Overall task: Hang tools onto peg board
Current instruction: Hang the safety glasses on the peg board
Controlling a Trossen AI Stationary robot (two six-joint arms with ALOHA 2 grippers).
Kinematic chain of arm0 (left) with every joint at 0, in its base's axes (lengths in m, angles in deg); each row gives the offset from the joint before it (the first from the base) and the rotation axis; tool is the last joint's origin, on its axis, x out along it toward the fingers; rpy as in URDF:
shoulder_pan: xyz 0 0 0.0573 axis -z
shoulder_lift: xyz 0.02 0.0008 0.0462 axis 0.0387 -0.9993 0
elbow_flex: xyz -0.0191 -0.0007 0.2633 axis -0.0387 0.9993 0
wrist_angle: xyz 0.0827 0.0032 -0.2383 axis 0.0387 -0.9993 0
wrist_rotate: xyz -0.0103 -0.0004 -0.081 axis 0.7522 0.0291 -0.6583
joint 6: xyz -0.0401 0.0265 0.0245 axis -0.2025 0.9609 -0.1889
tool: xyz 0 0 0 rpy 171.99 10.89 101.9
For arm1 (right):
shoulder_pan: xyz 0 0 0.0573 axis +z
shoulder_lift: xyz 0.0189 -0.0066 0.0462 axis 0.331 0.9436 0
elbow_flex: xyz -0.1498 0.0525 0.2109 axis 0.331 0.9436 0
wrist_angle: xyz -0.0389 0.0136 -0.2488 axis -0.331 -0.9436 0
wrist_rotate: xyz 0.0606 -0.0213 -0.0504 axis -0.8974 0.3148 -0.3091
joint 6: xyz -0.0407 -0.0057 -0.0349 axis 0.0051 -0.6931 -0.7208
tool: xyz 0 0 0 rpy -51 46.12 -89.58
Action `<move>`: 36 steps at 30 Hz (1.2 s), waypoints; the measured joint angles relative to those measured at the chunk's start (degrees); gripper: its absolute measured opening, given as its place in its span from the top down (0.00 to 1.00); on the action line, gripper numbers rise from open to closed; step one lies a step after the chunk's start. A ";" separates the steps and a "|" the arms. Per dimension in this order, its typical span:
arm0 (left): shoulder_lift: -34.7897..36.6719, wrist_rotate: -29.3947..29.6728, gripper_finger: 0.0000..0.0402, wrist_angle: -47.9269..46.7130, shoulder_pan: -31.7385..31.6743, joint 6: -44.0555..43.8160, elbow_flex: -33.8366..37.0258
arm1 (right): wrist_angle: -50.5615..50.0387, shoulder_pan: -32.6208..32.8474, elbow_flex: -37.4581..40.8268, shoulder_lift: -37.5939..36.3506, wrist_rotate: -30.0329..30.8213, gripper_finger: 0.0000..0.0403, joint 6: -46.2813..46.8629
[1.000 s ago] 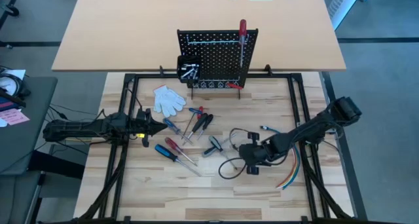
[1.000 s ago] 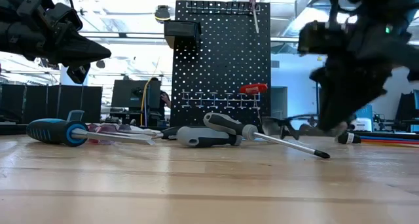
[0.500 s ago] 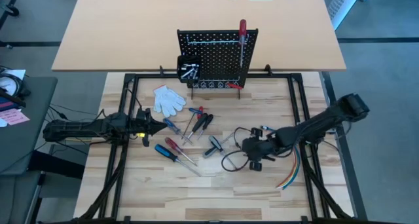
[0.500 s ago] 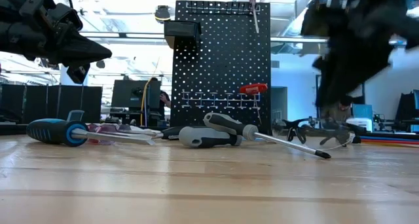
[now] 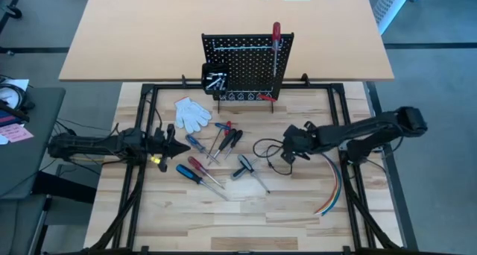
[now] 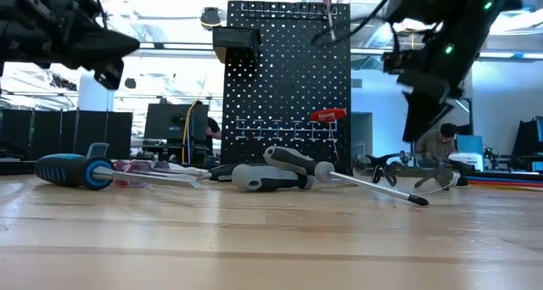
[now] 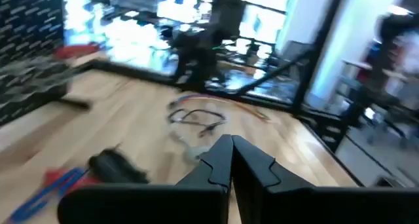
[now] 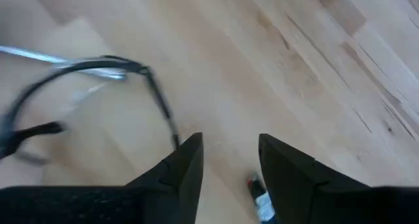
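The black peg board point(image 5: 246, 61) stands upright at the table's far edge. A red-handled screwdriver point(image 5: 276, 42) hangs on it, and a red T-handled tool sits low on its front. Several screwdrivers lie on the wood: blue-handled point(image 5: 186, 173), red-handled point(image 5: 200, 165), grey-handled point(image 5: 244, 165), and a cluster point(image 5: 223, 138). My left gripper point(image 5: 171, 141) hovers shut and level at the left, above and beside them. My right gripper point(image 5: 292, 145) hangs open over bare wood to the right of the tools, slanting down, with nothing between its fingers point(image 8: 190, 160).
White gloves point(image 5: 192, 113) lie left of the board, which carries a small black bin point(image 5: 216, 76) on its left side. Coloured wires point(image 5: 332, 188) trail at the right. Safety glasses point(image 6: 407, 173) rest on the table. A thin black loop point(image 5: 267, 146) lies beside my right gripper.
My right gripper has risen off the table and moved toward the far edge, turning as it went. The thin black loop beside it has shifted the same way. My left gripper has rolled a little in place.
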 joint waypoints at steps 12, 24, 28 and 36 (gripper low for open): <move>-41.34 14.62 1.00 8.63 14.27 13.84 -16.95 | 1.88 -0.71 0.04 5.68 -2.94 0.67 -9.01; -78.59 14.90 1.00 -8.91 13.29 22.19 -50.79 | 18.89 -1.09 13.86 0.61 -2.46 0.67 -10.60; -86.08 13.81 1.00 -10.92 11.66 24.57 -57.30 | 25.94 -1.75 17.58 -1.01 -3.06 0.67 -10.26; -97.70 5.92 1.00 -9.52 8.18 28.10 -65.74 | 29.48 -1.51 17.77 -0.80 -3.42 0.67 -10.22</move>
